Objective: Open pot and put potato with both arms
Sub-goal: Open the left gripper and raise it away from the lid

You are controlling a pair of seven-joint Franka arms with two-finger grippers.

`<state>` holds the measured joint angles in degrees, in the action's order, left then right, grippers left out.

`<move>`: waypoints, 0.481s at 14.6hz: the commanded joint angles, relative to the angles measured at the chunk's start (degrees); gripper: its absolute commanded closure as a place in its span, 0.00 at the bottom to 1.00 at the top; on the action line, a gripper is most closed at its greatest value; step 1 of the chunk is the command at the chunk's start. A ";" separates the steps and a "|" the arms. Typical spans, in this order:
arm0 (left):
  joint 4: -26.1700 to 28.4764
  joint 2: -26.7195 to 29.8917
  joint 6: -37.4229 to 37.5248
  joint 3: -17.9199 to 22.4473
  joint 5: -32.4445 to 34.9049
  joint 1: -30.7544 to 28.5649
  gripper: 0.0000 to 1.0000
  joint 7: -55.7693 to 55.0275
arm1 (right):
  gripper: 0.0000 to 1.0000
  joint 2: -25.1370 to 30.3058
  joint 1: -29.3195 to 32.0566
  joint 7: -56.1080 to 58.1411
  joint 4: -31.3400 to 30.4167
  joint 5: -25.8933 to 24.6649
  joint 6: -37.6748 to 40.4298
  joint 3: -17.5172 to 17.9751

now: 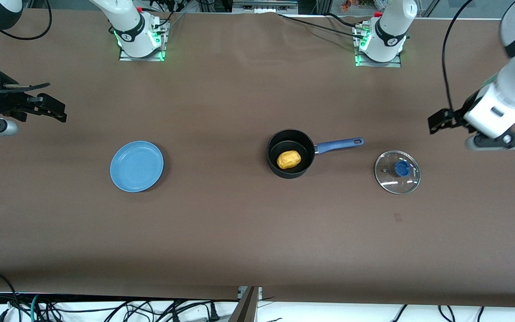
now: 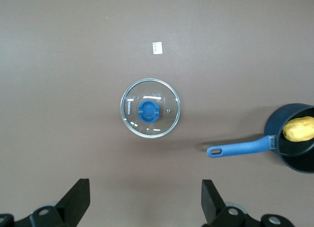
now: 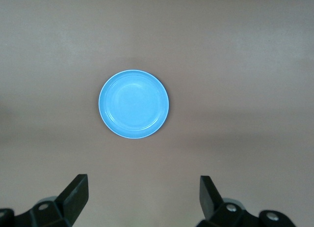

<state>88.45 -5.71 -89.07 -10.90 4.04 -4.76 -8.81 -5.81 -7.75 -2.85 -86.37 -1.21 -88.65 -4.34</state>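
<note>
The black pot (image 1: 303, 145) stands open mid-table, its blue handle (image 1: 339, 144) pointing toward the left arm's end. The yellow-orange potato (image 1: 289, 159) lies inside it. The glass lid (image 1: 397, 172) with its blue knob lies flat on the table beside the handle's end. My left gripper (image 1: 437, 121) is open and empty, up in the air at the left arm's end of the table. Its wrist view (image 2: 145, 187) shows the lid (image 2: 150, 108), the pot (image 2: 277, 125) and the potato (image 2: 299, 128). My right gripper (image 1: 56, 111) is open and empty, up at the right arm's end (image 3: 143, 185).
A flat blue plate (image 1: 137, 166) lies empty toward the right arm's end; it also shows in the right wrist view (image 3: 134, 103). A small paper tag (image 1: 397, 217) lies nearer the front camera than the lid. Both arm bases stand along the table's back edge.
</note>
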 commanded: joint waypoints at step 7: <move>-6.53 -0.88 4.17 0.53 -1.05 -1.91 0.00 4.33 | 0.00 -0.61 -1.30 -0.05 1.46 0.16 -0.12 -0.14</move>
<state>83.96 -5.71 -86.13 -10.40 4.04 -5.69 -6.46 -5.81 -8.80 -2.85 -86.19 -1.17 -88.89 -4.20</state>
